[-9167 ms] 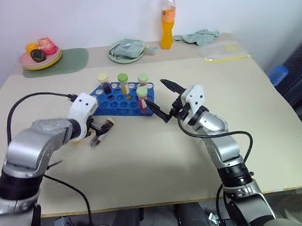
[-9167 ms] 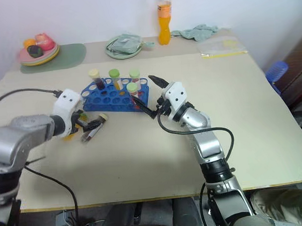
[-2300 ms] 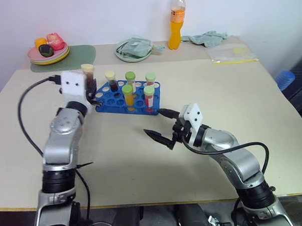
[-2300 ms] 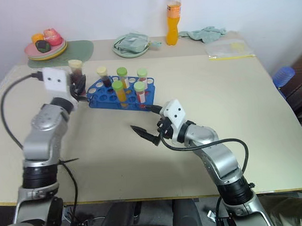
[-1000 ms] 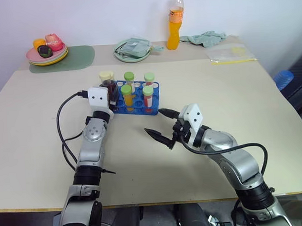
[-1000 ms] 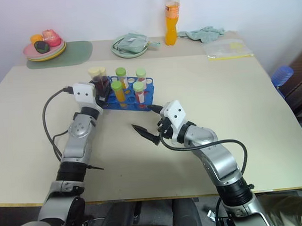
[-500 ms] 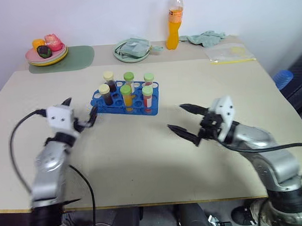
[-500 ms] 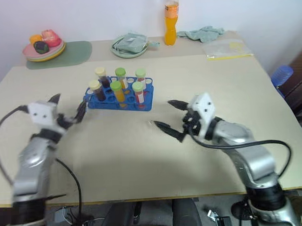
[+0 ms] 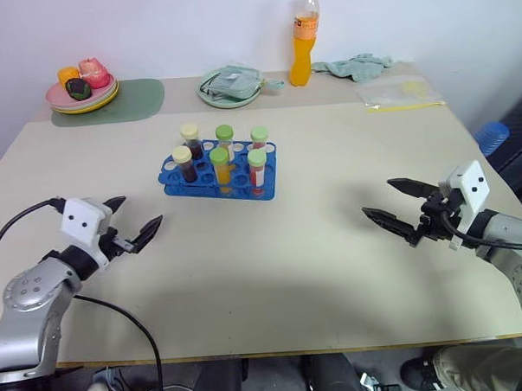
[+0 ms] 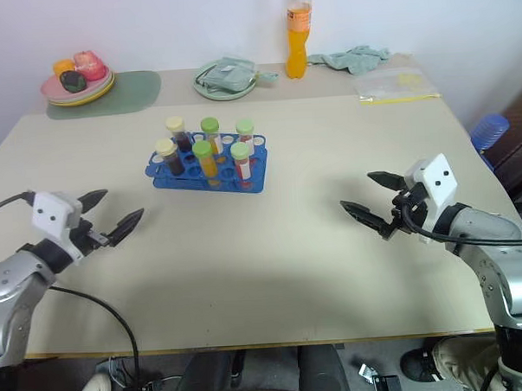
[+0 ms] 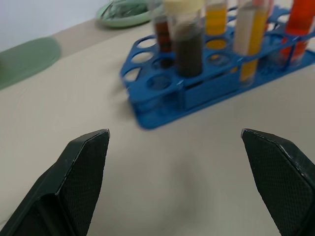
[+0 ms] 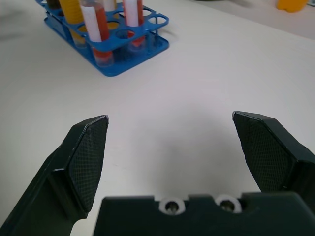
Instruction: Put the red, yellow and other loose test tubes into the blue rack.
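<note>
The blue rack (image 9: 207,181) stands mid-table, a little left of centre. Several test tubes stand upright in it: a dark brown one with a cream cap (image 9: 182,163), a yellow-orange one with a green cap (image 9: 220,167) and a red one with a green cap and white label (image 9: 257,170) in its near row. My left gripper (image 9: 139,214) is open and empty, near the table's front left, well short of the rack (image 11: 162,105). My right gripper (image 9: 379,199) is open and empty at the right, far from the rack (image 12: 115,69).
At the back stand a tall orange drink bottle (image 9: 301,38), a pale green plate (image 9: 230,86) with a cloth, and a plate of toy food (image 9: 81,86) on a green mat. A crumpled cloth (image 9: 352,64) and a plastic bag (image 9: 399,90) lie back right.
My left gripper let go of the dark brown tube in the rack, opened and drew back to the front left. My right gripper swung away to the right, still open.
</note>
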You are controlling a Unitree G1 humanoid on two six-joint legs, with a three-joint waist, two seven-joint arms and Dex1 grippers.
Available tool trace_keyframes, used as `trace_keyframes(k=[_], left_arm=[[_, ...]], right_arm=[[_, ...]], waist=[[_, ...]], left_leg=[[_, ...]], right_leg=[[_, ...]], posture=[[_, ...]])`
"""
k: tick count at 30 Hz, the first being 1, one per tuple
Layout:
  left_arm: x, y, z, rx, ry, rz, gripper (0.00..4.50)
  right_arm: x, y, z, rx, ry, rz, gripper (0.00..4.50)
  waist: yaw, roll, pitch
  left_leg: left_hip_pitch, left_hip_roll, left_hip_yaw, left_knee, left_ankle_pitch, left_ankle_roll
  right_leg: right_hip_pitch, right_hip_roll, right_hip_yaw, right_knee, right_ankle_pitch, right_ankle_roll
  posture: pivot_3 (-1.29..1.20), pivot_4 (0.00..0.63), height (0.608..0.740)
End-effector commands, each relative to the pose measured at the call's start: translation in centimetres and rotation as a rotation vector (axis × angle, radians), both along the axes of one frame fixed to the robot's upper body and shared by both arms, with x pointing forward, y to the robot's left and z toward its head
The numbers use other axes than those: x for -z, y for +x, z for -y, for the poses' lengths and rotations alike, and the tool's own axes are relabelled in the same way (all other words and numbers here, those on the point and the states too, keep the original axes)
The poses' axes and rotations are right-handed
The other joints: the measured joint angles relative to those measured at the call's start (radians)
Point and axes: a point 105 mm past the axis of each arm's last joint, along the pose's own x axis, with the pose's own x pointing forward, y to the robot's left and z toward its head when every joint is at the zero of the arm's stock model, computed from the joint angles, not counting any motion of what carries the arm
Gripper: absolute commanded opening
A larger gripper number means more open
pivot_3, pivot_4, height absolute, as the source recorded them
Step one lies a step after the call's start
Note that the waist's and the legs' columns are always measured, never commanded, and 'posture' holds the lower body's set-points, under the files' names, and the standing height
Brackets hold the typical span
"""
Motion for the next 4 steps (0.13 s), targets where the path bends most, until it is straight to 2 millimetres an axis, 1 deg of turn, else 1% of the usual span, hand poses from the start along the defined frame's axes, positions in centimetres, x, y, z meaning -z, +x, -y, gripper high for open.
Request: trace_keyframes(k=[1, 4], left_arm=[[-0.35, 0.1, 0.63, 0.001, 0.013, 0.025, 4.4], [-0.19, 0.11, 0.93, 0.001, 0.011, 0.025, 4.4]], right_arm=[[-0.72, 0.29, -0.7, -0.027, -0.006, 0.047, 4.5], [-0.78, 0.57, -0.91, -0.03, 0.0, 0.052, 4.5]], waist=[[0.001, 0.0, 0.0], [0.002, 0.0, 0.0]], left_leg=[[0.0, 0.0, 0.0, 0.0, 0.0, 0.0], [0.0, 0.0, 0.0, 0.0, 0.0, 0.0]], right_leg=[[0.0, 0.0, 0.0, 0.0, 0.0, 0.0], [0.0, 0.0, 0.0, 0.0, 0.0, 0.0]], posture=[[0.0, 0.15, 0.74], [0.0, 0.15, 0.74]])
